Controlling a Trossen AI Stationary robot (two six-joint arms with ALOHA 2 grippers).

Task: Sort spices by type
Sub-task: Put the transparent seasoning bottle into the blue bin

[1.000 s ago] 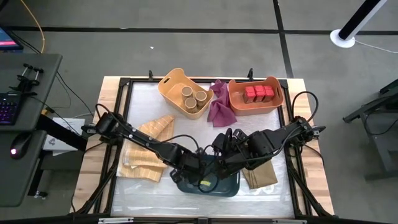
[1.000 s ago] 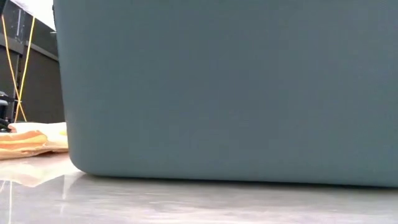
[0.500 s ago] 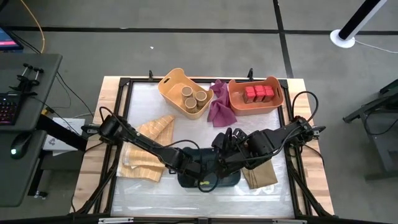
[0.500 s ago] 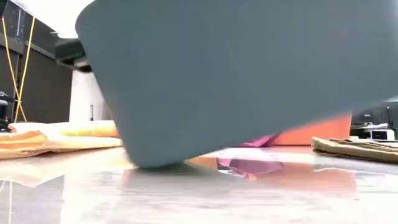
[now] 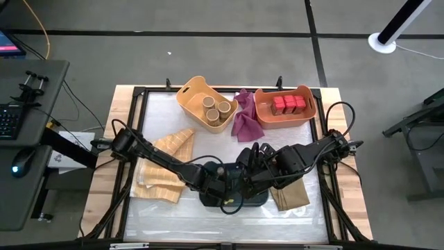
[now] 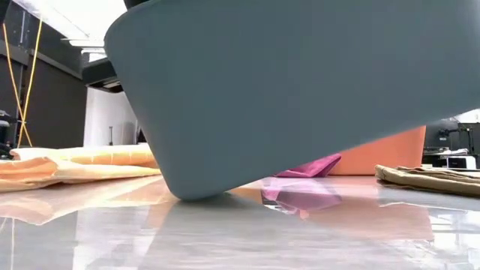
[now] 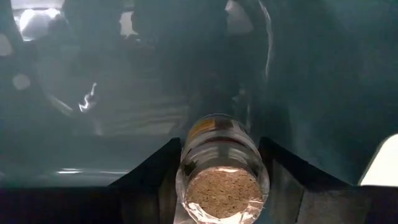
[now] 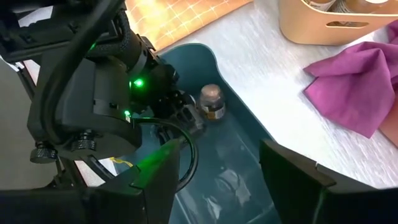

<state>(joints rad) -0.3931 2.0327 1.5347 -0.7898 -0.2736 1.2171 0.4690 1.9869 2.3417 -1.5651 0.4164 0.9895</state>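
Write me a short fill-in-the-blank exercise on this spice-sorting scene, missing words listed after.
1. The left gripper is shut on a small ___ with a cork top.
2. That gripper reaches inside the dark ___ bin.
3. The red tins sit in the ___ bin.
4. A ___ cloth lies between the two far bins.

Missing words: jar; teal; orange; magenta

My worktop [image 5: 208,212] is a pale, glossy sheet inside a black frame with light wooden edges. At its far side a tan plastic basket [image 5: 189,94] and an orange plastic basket [image 5: 305,111] rest on it, a crumpled magenta cloth [image 5: 245,119] lying between them. A folded yellow-tan cloth [image 5: 163,170] lies on my left, a folded olive-tan cloth [image 5: 291,196] on my right. Between these cloths a dark teal plastic bin [image 6: 300,82] stands tipped on one lower edge.
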